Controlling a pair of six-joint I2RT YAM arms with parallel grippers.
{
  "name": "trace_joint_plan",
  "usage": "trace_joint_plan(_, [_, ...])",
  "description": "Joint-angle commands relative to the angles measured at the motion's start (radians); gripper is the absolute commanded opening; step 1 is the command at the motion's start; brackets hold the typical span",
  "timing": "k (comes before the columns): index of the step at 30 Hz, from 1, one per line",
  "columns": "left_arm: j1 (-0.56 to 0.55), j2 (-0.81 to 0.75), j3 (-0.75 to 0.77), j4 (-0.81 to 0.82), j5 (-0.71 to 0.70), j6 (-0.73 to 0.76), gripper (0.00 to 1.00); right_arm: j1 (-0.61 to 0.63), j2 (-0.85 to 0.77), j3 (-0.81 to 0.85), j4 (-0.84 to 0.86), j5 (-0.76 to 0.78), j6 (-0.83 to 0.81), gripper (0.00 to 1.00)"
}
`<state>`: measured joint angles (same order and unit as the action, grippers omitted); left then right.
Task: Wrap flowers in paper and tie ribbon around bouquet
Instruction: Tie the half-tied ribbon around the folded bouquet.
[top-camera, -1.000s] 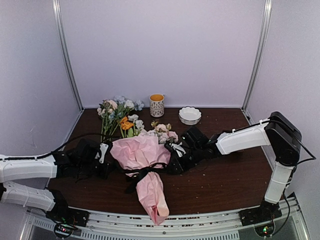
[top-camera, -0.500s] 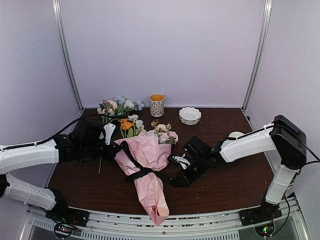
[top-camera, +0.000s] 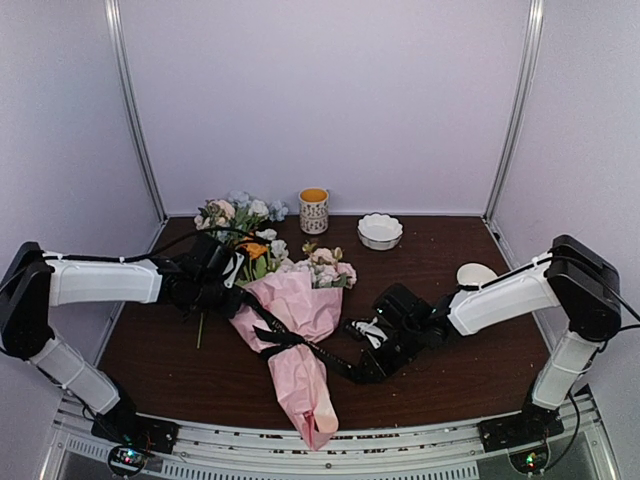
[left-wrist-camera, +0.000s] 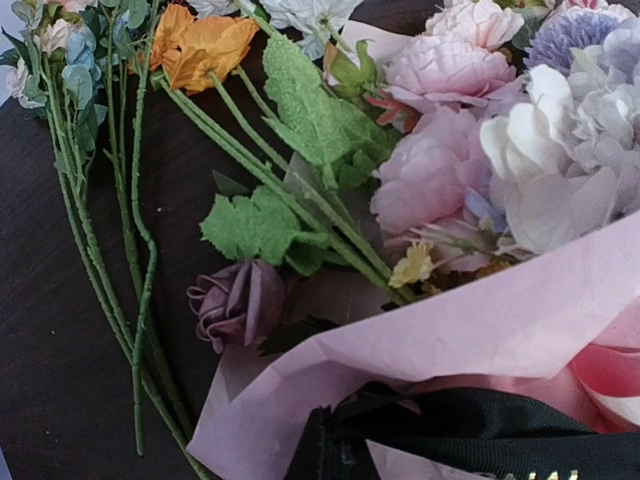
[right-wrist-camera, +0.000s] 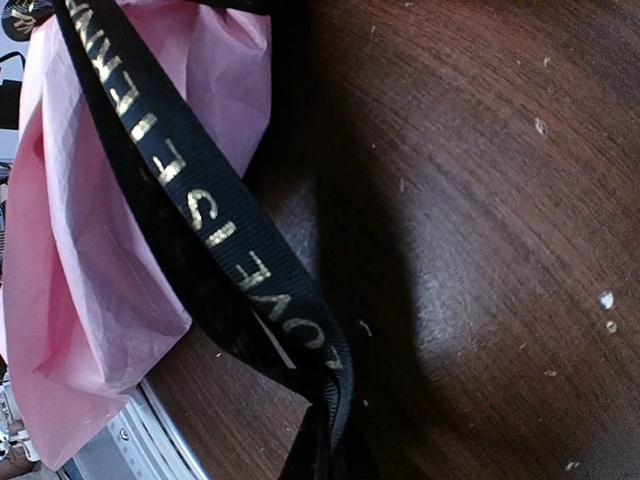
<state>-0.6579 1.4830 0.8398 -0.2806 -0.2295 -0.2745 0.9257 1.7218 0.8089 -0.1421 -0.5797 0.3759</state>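
the bouquet (top-camera: 298, 310) lies centre frame, cone tip toward the bottom edge. the ribbon (top-camera: 285, 341) crosses its waist; left gripper (top-camera: 232, 295), centre-left, and right gripper (top-camera: 368, 366), lower centre-right, each pinch one end.

Crinkled matt paper (top-camera: 300, 312), woven ribbon (right-wrist-camera: 200, 215)

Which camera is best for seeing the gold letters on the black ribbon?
The right wrist view: the ribbon runs close across it, gold letters big and sharp. The top view shows a thin black band around the bouquet, letters too small. The left wrist view catches a strip at the bottom edge, with specks of gold.
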Motion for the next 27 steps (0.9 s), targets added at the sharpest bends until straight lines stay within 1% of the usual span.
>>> trace_joint_plan(1, [0.015, 0.023, 0.028, 0.005, -0.059, 0.017, 0.00, 0.009, 0.001, -0.050, -0.057, 0.044, 0.015, 0.00])
trace_joint_plan(9, [0.021, 0.027, 0.009, 0.023, -0.064, 0.029, 0.00, 0.011, -0.005, -0.092, -0.021, 0.039, 0.041, 0.00])
trace_joint_plan(13, [0.021, -0.002, -0.006, 0.063, 0.037, 0.067, 0.00, 0.010, -0.032, -0.078, -0.036, 0.052, 0.033, 0.00])
trace_joint_plan(14, [0.020, -0.018, -0.015, 0.081, 0.074, 0.084, 0.00, 0.011, -0.042, -0.066, -0.045, 0.058, 0.032, 0.01])
trace_joint_plan(15, [0.019, -0.039, -0.020, 0.095, 0.111, 0.097, 0.00, 0.011, -0.055, -0.050, -0.054, 0.061, 0.032, 0.09])
trace_joint_plan(16, [0.014, -0.069, -0.025, 0.106, 0.142, 0.106, 0.12, 0.011, -0.070, -0.036, -0.060, 0.065, 0.032, 0.20])
trace_joint_plan(17, [0.010, -0.095, -0.028, 0.114, 0.171, 0.115, 0.27, 0.011, -0.091, -0.020, -0.065, 0.069, 0.033, 0.35])
trace_joint_plan(18, [0.005, -0.123, -0.029, 0.119, 0.202, 0.124, 0.43, 0.010, -0.111, -0.001, -0.072, 0.074, 0.031, 0.46])
trace_joint_plan(19, [0.001, -0.149, -0.029, 0.120, 0.229, 0.134, 0.55, 0.007, -0.134, 0.019, -0.081, 0.084, 0.027, 0.61])
trace_joint_plan(20, [0.001, -0.178, -0.028, 0.117, 0.257, 0.141, 0.65, 0.001, -0.162, 0.037, -0.095, 0.098, 0.020, 0.76])
trace_joint_plan(21, [0.001, -0.207, -0.028, 0.109, 0.275, 0.143, 0.73, -0.008, -0.187, 0.055, -0.109, 0.115, 0.013, 0.89])
trace_joint_plan(22, [0.000, -0.238, -0.028, 0.095, 0.289, 0.142, 0.79, -0.021, -0.219, 0.074, -0.125, 0.137, 0.007, 0.98])
trace_joint_plan(25, [0.000, -0.320, -0.009, 0.013, 0.294, 0.132, 0.92, -0.083, -0.323, 0.111, -0.158, 0.195, -0.002, 1.00])
trace_joint_plan(27, [0.001, -0.372, -0.001, -0.024, 0.265, 0.112, 0.97, -0.140, -0.386, 0.117, -0.154, 0.215, -0.003, 1.00])
